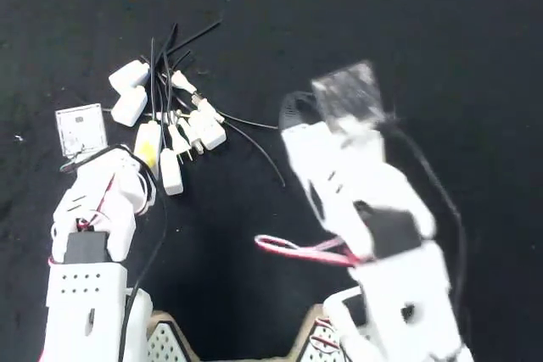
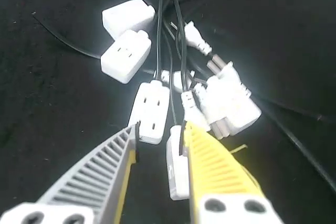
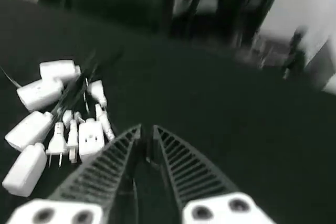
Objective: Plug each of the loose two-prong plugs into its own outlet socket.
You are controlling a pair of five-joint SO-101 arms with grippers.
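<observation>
A tangle of white outlet sockets and two-prong plugs on black cords [image 1: 165,120] lies on the black table's left half. My left gripper [image 1: 157,158] sits at the near edge of the pile. In its wrist view the left gripper [image 2: 160,129] is open, with the end of one two-slot socket [image 2: 152,111] between its fingertips and another white socket [image 2: 177,169] lying under the yellow finger [image 2: 210,166]. A loose plug [image 2: 194,38] and a bunched white adapter [image 2: 231,106] lie just beyond. My right gripper [image 1: 293,112] hovers right of the pile, and the right gripper [image 3: 147,129] is shut and holds nothing.
Two more sockets [image 2: 126,56] rest at the far side of the pile. Thin black cords [image 1: 254,146] trail from it toward the table's middle. In the right wrist view the pile [image 3: 63,124] lies off to one side, with bare black cloth [image 3: 236,108] ahead.
</observation>
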